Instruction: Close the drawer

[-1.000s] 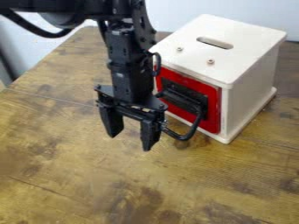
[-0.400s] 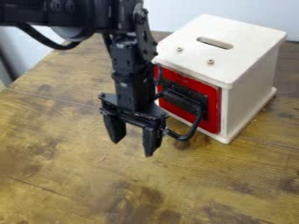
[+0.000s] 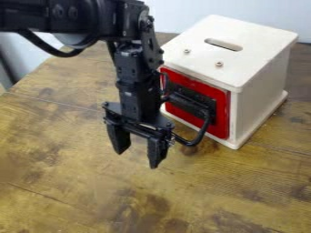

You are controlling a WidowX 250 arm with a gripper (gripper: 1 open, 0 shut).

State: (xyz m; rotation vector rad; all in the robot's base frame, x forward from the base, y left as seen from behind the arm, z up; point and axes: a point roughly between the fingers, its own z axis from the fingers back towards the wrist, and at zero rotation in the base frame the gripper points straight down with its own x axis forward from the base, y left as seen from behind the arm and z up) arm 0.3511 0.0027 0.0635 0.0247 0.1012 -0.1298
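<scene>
From here I see the gripper (image 3: 137, 157) near the middle of the frame, its fingers spread with nothing between them, while the red-fronted drawer (image 3: 197, 102) sits right of centre in the pale cabinet (image 3: 249, 68). Whether it is fully in I cannot tell; any closing push should meet the front squarely and gently, keeping the fingers out of the black loop handle (image 3: 201, 136)

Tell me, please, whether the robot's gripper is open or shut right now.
Open: the gripper's two fingers hang well apart, with the wooden tabletop visible between them.
</scene>
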